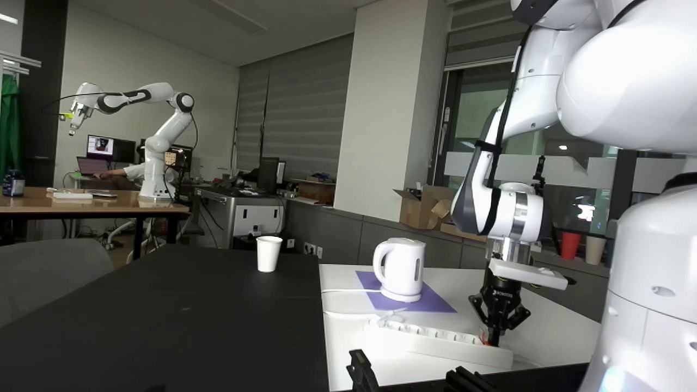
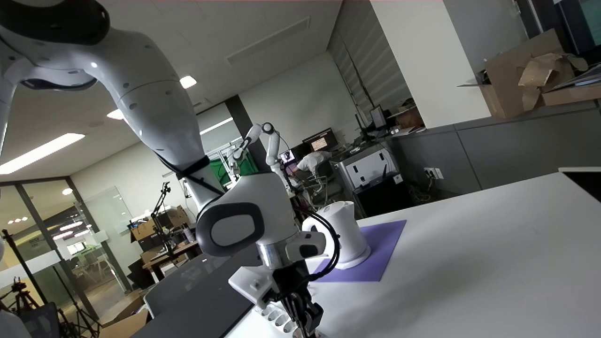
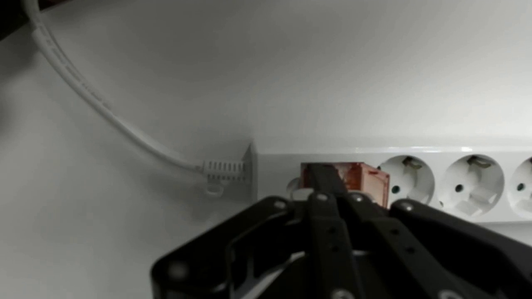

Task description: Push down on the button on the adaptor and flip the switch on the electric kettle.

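The adaptor, a long white strip [image 1: 452, 348], lies on the white table; its round sockets also show in the wrist view [image 3: 471, 185]. The orange-red button [image 3: 351, 170] sits at its cable end, with a clear reddish flap [image 3: 376, 182] standing beside it. My gripper [image 3: 326, 172] points straight down with its fingers together and nothing between them. The fingertips are at the button and cover part of it; I cannot tell whether it is pressed. The white electric kettle [image 1: 407, 267] stands upright behind the strip, also seen in an exterior view [image 2: 347, 230]. Its switch cannot be made out.
The kettle stands on a purple mat [image 1: 435, 304]. A white cable [image 3: 95, 99] runs from the strip's end. A kettle cord [image 1: 348, 291] crosses the table. A white paper cup [image 1: 268, 253] stands on the black table [image 1: 190, 316] alongside.
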### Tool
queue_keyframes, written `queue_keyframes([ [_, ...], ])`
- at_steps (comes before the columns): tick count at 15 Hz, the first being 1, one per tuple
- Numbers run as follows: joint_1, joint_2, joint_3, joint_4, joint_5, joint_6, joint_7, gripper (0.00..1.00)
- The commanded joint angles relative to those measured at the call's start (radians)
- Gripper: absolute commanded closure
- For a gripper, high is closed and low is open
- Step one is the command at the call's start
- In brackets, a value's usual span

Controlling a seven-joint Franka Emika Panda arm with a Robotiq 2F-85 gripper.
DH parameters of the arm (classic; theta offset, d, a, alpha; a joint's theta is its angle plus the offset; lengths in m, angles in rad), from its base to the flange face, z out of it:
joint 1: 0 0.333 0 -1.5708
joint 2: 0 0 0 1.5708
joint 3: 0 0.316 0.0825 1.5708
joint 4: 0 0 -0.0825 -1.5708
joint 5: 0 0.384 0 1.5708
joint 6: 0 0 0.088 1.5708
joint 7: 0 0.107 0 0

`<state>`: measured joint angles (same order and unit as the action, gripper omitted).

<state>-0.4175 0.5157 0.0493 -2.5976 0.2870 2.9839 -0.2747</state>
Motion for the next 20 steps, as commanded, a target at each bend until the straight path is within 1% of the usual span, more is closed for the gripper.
queue_keyframes([
  [1, 0.025, 0.061, 0.013, -0.086, -0.06, 0.219, 0.041, 1.0],
  [3, 0.063, 0.07, -0.004, -0.153, -0.117, 0.389, 0.077, 1.0],
  [6, 0.19, 0.125, -0.042, -0.217, -0.146, 0.642, 0.171, 1.0],
  [7, 0.261, 0.029, -0.081, -0.186, -0.113, 0.53, 0.176, 1.0],
  [8, 0.298, 0.047, -0.095, -0.188, -0.103, 0.539, 0.191, 1.0],
  [10, 0.379, 0.032, -0.128, -0.172, -0.089, 0.481, 0.22, 1.0],
  [12, 0.453, 0.028, -0.153, -0.168, -0.062, 0.475, 0.247, 1.0],
  [13, 0.493, -0.005, -0.207, -0.19, -0.042, 0.473, 0.231, 1.0],
  [15, 0.551, 0.004, -0.236, -0.176, -0.017, 0.472, 0.234, 1.0],
  [16, 0.586, 0.011, -0.264, -0.177, 0.0, 0.471, 0.228, 1.0],
  [18, 0.623, -0.03, -0.317, -0.179, 0.007, 0.42, 0.205, 1.0],
  [20, 0.683, -0.069, -0.391, -0.19, 0.017, 0.373, 0.183, 1.0],
])
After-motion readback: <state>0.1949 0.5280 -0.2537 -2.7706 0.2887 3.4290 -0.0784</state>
